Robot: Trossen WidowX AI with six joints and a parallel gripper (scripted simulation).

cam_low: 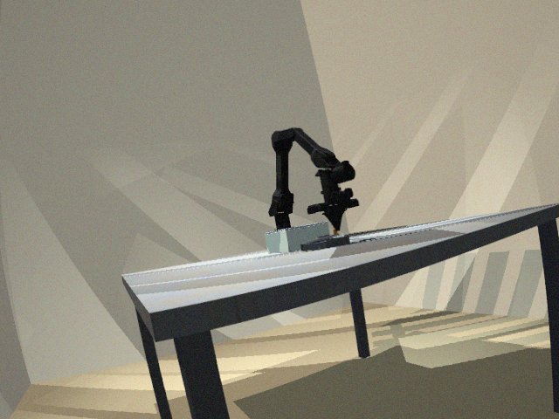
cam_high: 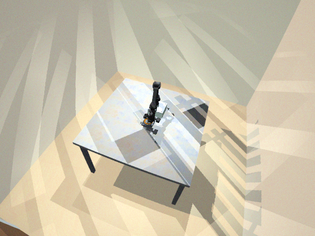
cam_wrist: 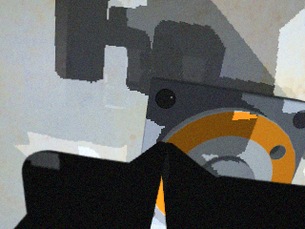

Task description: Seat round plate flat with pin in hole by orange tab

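The round plate, an orange ring around a grey middle, sits over the dark square base. A small round hole shows in the orange at the right in the wrist view. The grey round post shows at the plate's middle, partly hidden. My gripper is shut with nothing between its fingers, pointing down at the plate's edge; whether it touches is unclear. The fingers hide the plate's near part. I cannot make out the tab or the pin, nor whether the plate lies flat.
A pale box stands close beside the base, near the arm's foot. Dark round bolt heads sit at the base's corners. All stand on the table, which has patches of shadow across it.
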